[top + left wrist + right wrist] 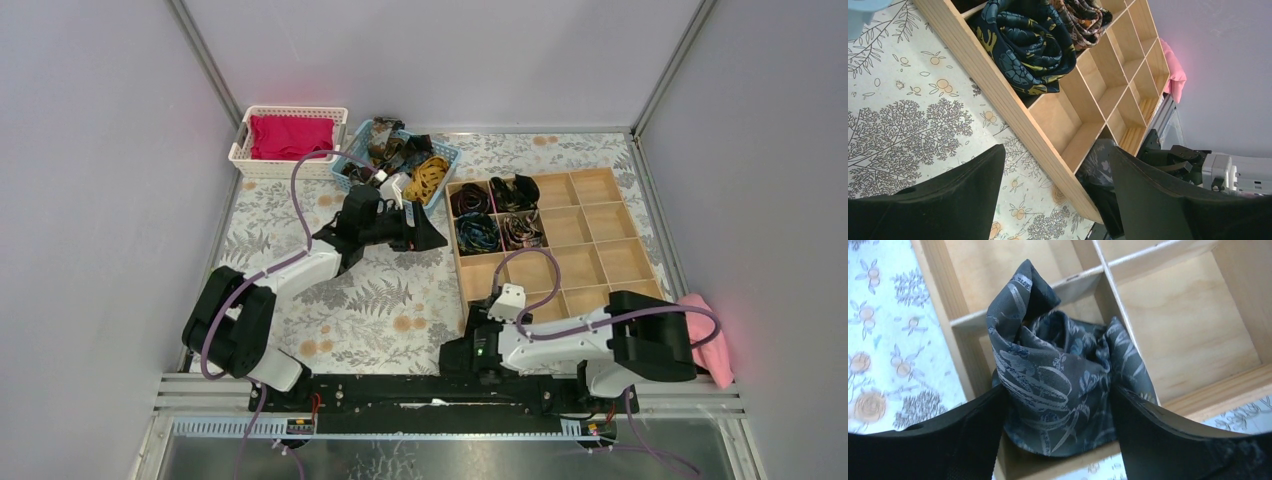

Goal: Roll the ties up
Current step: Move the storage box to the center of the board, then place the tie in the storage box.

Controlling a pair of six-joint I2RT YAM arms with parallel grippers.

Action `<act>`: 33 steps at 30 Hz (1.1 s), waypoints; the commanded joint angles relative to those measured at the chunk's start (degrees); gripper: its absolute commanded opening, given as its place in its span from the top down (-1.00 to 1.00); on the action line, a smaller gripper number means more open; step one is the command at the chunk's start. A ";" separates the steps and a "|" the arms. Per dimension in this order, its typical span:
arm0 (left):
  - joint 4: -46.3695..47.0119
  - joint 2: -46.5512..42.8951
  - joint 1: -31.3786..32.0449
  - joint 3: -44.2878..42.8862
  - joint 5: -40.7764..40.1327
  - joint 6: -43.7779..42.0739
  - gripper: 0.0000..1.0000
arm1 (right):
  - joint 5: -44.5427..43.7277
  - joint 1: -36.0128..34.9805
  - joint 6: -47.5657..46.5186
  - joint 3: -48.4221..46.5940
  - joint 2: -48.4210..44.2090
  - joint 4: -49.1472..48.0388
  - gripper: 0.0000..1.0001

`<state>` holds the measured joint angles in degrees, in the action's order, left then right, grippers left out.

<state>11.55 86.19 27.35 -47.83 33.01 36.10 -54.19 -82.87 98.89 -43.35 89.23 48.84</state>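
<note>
A grey-blue patterned tie [1058, 375], loosely coiled, sits in the near-left corner cell of the wooden organizer [1188, 330]. My right gripper [1057, 392] is open, its fingers [973, 435] standing wide on either side of the coil. Rolled ties [478, 233] fill several far-left cells of the organizer [590, 262]. In the left wrist view one is dark blue with yellow [1023, 45]. Loose ties [400, 155] are heaped in a blue basket. My left gripper [437, 232] hovers open and empty just left of the organizer. From above, my right gripper [475, 338] is mostly hidden under its wrist.
A white basket [243, 150] holding a magenta cloth stands at the back left. A pink cloth [712, 335] lies at the table's right edge by the right arm. Floral tablecloth [380, 300] lies between the arms. Most organizer cells hold nothing.
</note>
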 commanded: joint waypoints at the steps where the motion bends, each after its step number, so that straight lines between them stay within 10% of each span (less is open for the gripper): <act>1: 1.59 -1.46 0.13 0.66 -0.90 -1.23 -0.67 | 11.82 -2.74 -1.05 -1.54 -5.58 6.78 -0.64; 19: -0.83 -0.36 0.15 -1.03 -1.64 -2.43 -0.70 | 4.79 -8.55 -1.95 -5.49 -17.67 11.26 -0.71; 26: -1.75 -0.72 0.16 -1.52 -2.10 -2.69 -0.71 | 2.54 -9.10 -4.63 -6.06 -20.77 10.15 0.51; 33: -1.82 -0.51 0.11 -1.82 -2.00 -2.96 -0.71 | 0.64 -9.11 0.21 -0.90 -22.43 10.50 0.83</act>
<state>9.98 85.91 27.35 -47.88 31.86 34.61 -49.65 -91.53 95.09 -46.39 67.72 57.82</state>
